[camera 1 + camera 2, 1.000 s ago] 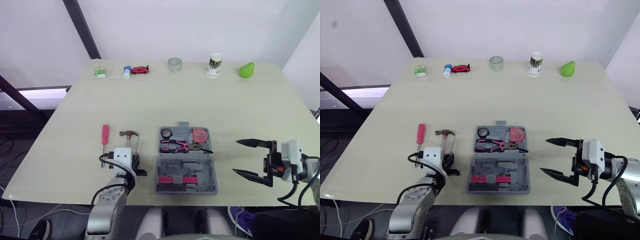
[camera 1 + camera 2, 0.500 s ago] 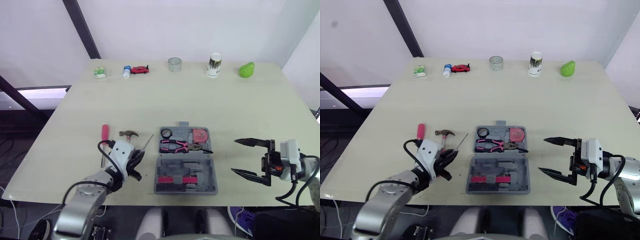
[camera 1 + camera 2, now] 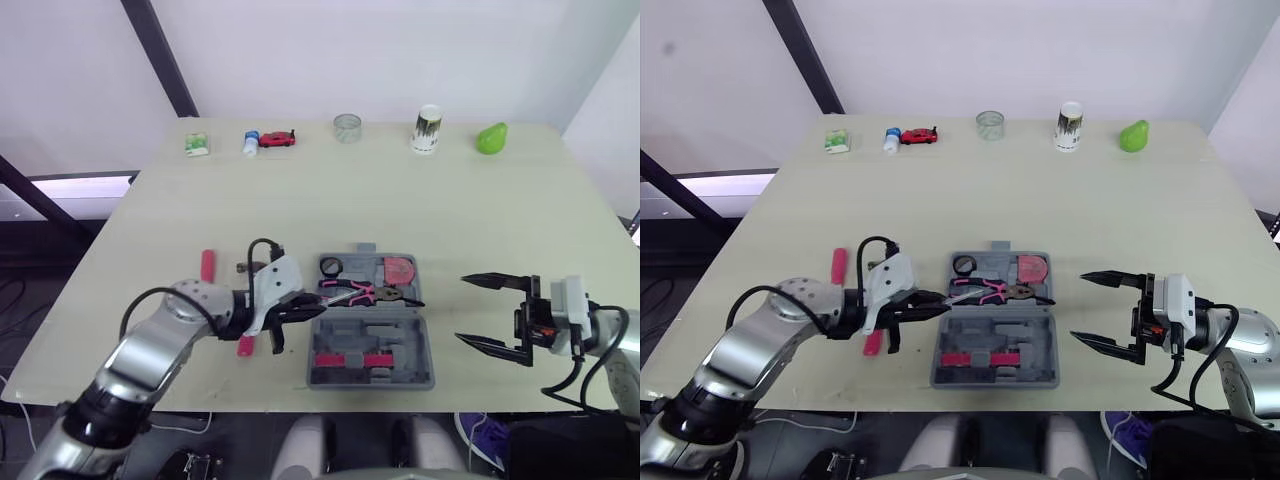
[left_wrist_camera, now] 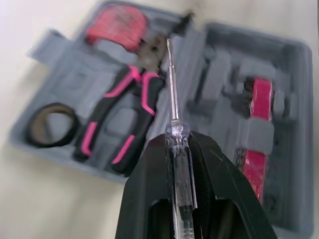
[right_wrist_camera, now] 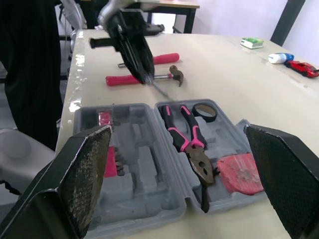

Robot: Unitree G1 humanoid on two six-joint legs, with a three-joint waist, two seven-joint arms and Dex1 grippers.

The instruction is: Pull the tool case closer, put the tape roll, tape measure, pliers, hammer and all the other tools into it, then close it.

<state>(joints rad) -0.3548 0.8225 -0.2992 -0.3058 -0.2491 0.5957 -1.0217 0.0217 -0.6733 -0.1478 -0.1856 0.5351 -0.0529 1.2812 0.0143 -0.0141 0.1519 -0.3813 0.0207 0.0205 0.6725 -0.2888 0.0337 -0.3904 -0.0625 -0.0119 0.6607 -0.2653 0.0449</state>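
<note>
Hovering at the left edge of the open tool case (image 3: 372, 322), the left gripper (image 3: 303, 308) is clamped on the clear handle of a slim screwdriver (image 4: 172, 94), whose bare steel shaft reaches out over the grey tray toward the pliers (image 3: 362, 292). The case lies flat near the front of the table (image 3: 400, 200), with the pliers, the black tape roll (image 3: 332, 266) and the red tape measure (image 3: 402, 270) already seated in its far half and a pink bit holder (image 3: 350, 358) in the near half. To the case's right, the right gripper (image 3: 465, 309) hangs well above the table with its fingers spread wide and nothing between them. Left of the case, the pink-handled hammer (image 5: 119, 79) and a red-handled screwdriver (image 3: 207, 265) lie on the table, not yet packed. The held screwdriver looks light and rigid, but its smooth plastic handle could twist or slide in the black fingers, so the grip across the thick handle, not the thin shaft, seems the right one. It probably needs lining up with a moulded slot before release. The hammer is likely head-heavy and best taken on the shaft close to the head. The pliers are stiff steel and could snag a descending shaft.
</note>
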